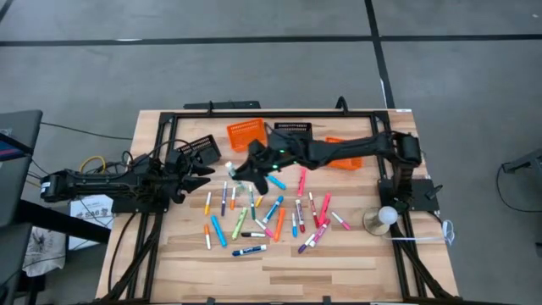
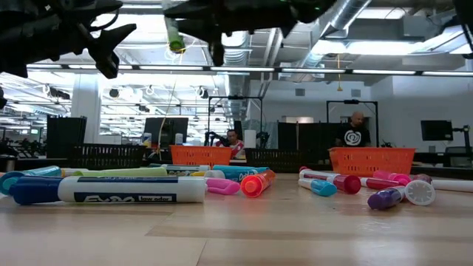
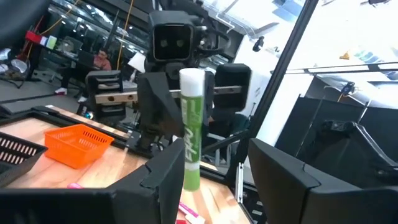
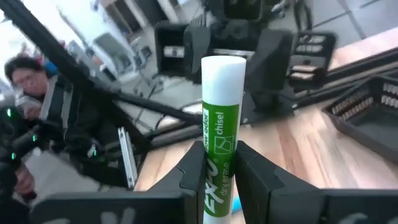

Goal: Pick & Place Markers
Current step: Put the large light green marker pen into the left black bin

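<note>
Two dark fingers (image 4: 193, 171) of the right gripper (image 4: 219, 180) are clenched on a green marker (image 4: 221, 146) with a green cap, gripping its lower body so the white rear end stands up past them. Seen from above, that gripper (image 1: 254, 174) hangs over the desk (image 1: 339, 271) a little left of centre, the green marker (image 1: 240, 171) pointing toward the other arm. Facing it, the left gripper (image 1: 196, 174) hovers just beside, its fingers (image 3: 168, 180) spread apart and holding nothing, with the green marker (image 3: 191, 127) showing upright between them from the wrist camera, not touching either one.

Below and to the right of both grippers, the rest of the markers (image 1: 271, 216) lie scattered flat on the wood in pink, orange, blue, green and purple. Farther back stand an orange basket (image 1: 246, 134), a black basket (image 1: 292, 130) beside it and another black basket (image 1: 201, 152) near the left arm. Beyond the desk, a person (image 2: 357, 133) is visible in the room.
</note>
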Controlling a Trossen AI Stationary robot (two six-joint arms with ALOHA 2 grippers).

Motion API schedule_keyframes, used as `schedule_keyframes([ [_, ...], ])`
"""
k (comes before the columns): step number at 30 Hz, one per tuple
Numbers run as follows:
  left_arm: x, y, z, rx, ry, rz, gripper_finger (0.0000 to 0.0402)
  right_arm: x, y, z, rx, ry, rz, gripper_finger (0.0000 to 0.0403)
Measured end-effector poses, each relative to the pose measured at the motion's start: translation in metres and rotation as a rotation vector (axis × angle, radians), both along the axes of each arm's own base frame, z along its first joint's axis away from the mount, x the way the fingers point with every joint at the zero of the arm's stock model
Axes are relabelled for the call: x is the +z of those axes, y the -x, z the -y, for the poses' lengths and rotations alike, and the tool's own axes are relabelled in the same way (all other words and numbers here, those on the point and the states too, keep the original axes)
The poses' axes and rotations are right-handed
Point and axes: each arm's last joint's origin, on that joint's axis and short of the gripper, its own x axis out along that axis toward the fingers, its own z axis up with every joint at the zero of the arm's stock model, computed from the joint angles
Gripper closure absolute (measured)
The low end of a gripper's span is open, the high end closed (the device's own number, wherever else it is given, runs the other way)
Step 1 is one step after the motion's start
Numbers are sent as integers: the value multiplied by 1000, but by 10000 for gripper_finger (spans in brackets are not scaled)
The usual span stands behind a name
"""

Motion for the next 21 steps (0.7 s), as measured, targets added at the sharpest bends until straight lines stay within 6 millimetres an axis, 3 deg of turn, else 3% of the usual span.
schedule_keyframes([
  [9, -6, -5, -1, 2, 0, -56, 225, 6, -33, -1, 42, 3, 6, 350],
  [21, -5, -8, -1, 5, -5, -45, 225, 5, -35, 0, 20, -10, -4, 350],
])
